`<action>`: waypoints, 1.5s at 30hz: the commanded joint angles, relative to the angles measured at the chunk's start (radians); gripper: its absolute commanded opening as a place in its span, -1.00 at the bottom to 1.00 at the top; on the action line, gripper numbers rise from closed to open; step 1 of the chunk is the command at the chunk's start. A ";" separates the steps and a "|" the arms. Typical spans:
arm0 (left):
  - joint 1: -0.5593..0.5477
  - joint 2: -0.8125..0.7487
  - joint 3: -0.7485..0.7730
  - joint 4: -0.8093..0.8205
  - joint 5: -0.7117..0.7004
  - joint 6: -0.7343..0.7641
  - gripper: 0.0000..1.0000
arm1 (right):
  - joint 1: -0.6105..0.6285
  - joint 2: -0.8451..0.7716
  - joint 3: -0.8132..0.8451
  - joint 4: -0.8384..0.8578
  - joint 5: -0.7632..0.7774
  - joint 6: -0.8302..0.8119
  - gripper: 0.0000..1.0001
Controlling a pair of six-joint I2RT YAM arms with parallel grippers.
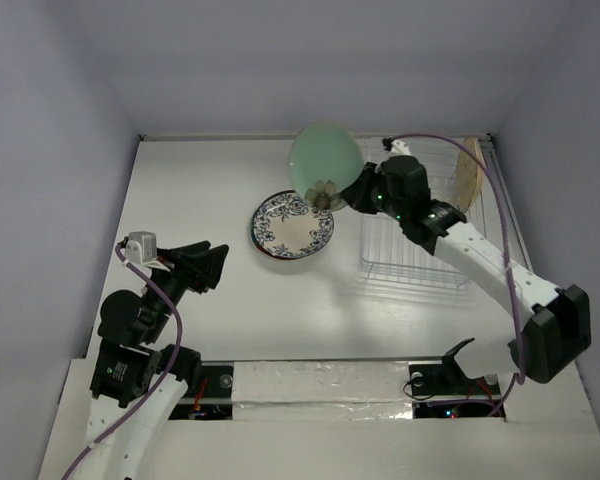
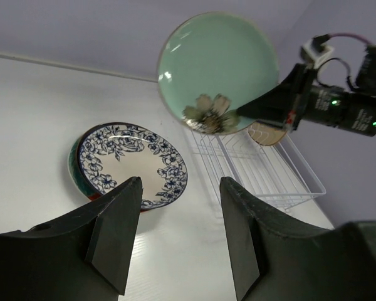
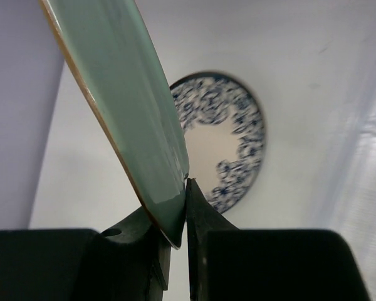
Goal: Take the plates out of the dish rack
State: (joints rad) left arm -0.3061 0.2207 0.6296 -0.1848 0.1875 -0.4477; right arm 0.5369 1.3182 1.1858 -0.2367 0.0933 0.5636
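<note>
Right gripper [image 1: 348, 196] was clamped on the rim of the pale green plate [image 1: 325, 160], pinching it at the plate's 5 o'clock edge in the top view. The plate was in the air, tilted, its face toward the camera. The right wrist view showed both fingers [image 3: 197, 219] tight on the rim, with the plate [image 3: 125, 94] edge-on.

The held plate sat at about 12-1 o'clock of the white plate with dark blue flowers [image 1: 292, 224], which lay flat on the table [image 1: 210, 180]. In the left wrist view that blue-flowered plate [image 2: 135, 164] rested on top of another plate [image 2: 73, 164]; only its dark teal edge showed at 9 o'clock.

The dish rack [image 1: 415, 265] stood at 3 o'clock of that stack. A tan plate [image 1: 468, 175] stood upright in it at the far right end, about 1 o'clock of the rack centre.

Left gripper [image 1: 218, 265] hung at 8 o'clock of the stack and well apart from it. Its jaws were spread wide and held nothing; the stack showed beyond the left finger's tip in its wrist view.
</note>
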 commanded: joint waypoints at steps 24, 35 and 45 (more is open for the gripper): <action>0.012 0.039 0.001 0.031 -0.007 -0.006 -0.01 | 0.130 0.398 -0.149 0.651 -0.339 0.429 -0.88; 0.012 0.032 0.001 0.028 -0.008 -0.006 -0.01 | 0.179 0.434 -0.133 0.527 -0.326 0.348 0.02; 0.012 0.029 0.001 0.027 -0.011 -0.005 -0.01 | 0.247 0.368 -0.054 0.245 -0.236 0.144 0.96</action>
State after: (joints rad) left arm -0.2993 0.2451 0.6296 -0.1883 0.1814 -0.4507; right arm 0.7410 1.7504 1.0500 0.1345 -0.1871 0.8398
